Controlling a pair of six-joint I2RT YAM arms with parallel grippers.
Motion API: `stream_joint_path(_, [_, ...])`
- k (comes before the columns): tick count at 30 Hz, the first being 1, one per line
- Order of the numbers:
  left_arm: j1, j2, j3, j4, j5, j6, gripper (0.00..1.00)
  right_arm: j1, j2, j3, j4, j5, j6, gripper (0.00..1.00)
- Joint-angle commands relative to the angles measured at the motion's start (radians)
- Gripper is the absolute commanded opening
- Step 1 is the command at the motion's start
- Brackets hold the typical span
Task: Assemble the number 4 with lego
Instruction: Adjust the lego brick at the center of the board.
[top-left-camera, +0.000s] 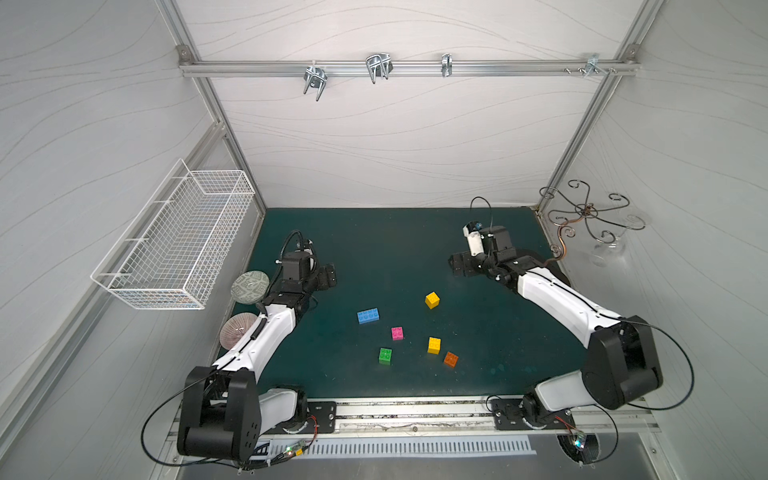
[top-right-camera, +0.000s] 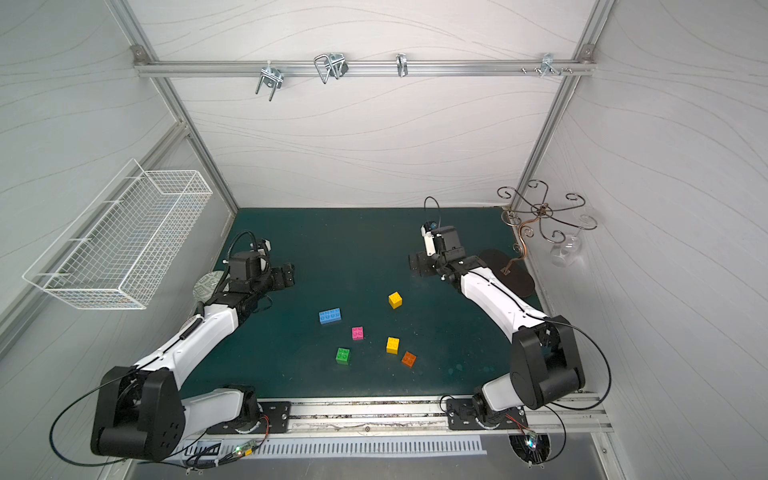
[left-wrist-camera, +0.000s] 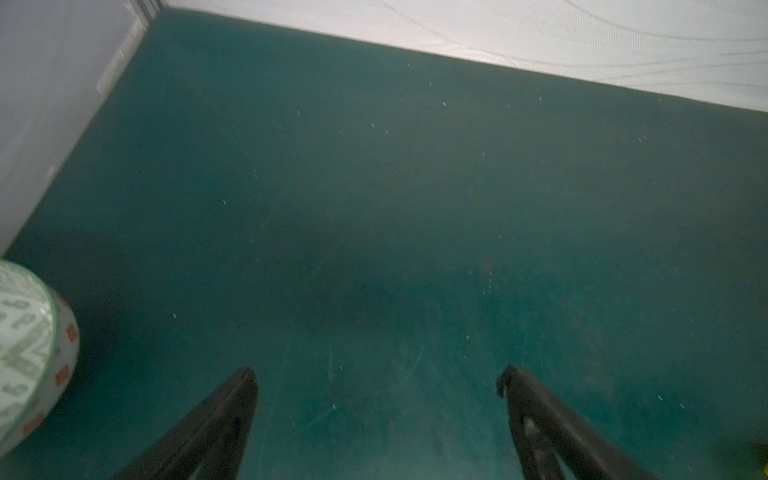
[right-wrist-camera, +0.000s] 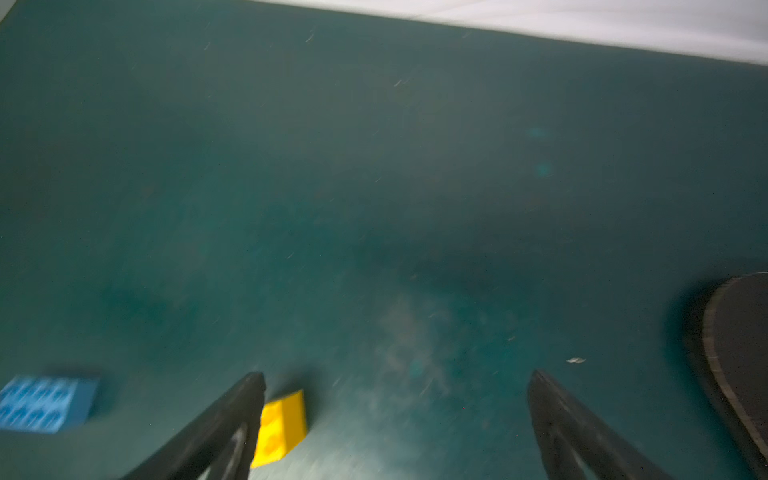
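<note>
Plastic lego bricks (top-left-camera: 397, 333) look light, rigid, slick-sided; probably best pinched across flat opposite walls, studs up; left gripper (left-wrist-camera: 376, 374) and right gripper (right-wrist-camera: 397, 378) both gape, empty.

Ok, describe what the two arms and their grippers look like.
The left arm and right arm have white shells, black joint housings and thin black looping cables. The left gripper and right gripper each end in two slim, tapered black fingers.
</note>
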Motion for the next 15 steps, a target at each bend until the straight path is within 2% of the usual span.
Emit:
stream_joint_path(1, [-0.007,-0.044,0.056,-0.163,0.089,-0.040,0.95,0.042,0.033,0.025,-0.226,-0.098,0.019,0.99])
stream_joint_path(7, [-0.027,-0.102,0.021,-0.183,0.143,-0.063,0.94,0.118,0.097,0.070,-0.316,-0.170,0.003,0.95])
stream_joint_path(12, [-0.043,-0.091,0.028,-0.184,0.147,-0.064,0.94,0.178,0.200,0.137,-0.359,-0.150,-0.036,0.90])
stream_joint_path(15, [-0.045,-0.087,0.027,-0.180,0.149,-0.069,0.94,0.200,0.269,0.183,-0.374,-0.129,-0.037,0.83])
